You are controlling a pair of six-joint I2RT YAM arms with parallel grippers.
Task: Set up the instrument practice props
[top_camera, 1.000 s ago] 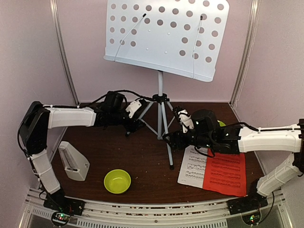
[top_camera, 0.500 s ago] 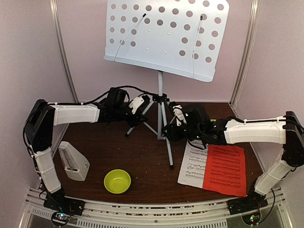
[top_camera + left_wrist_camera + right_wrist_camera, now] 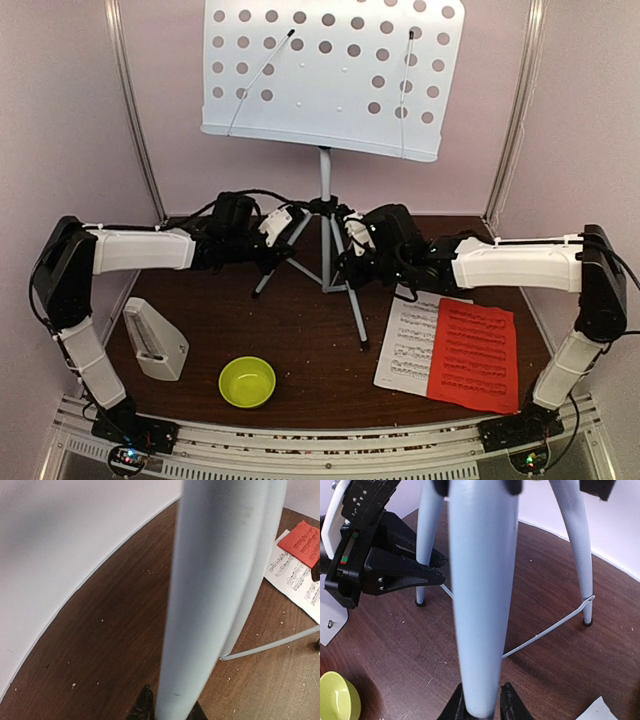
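Note:
The pale perforated music stand point(image 3: 330, 70) is upright at the back of the table on its tripod. My left gripper point(image 3: 284, 240) is shut on the stand's left leg point(image 3: 215, 595), with black fingertips point(image 3: 144, 706) pressed to either side of it. My right gripper point(image 3: 351, 250) is shut on another leg point(image 3: 482, 595), its fingers point(image 3: 458, 704) hugging the tube. The white sheet point(image 3: 405, 340) lies flat at the right with the red sheet point(image 3: 475, 355) overlapping it. The pale-grey metronome point(image 3: 155, 340) stands at the near left.
A lime-green bowl point(image 3: 247, 381) sits near the front edge, between the metronome and the sheets. Pink walls close in the back and both sides. The stand's thin brace wires point(image 3: 545, 632) run low between the legs. My left gripper's black body point(image 3: 385, 555) shows in the right wrist view.
Both grippers moved in to the tripod legs and closed on them. The stand has shifted left, its desk now more level in the top view.

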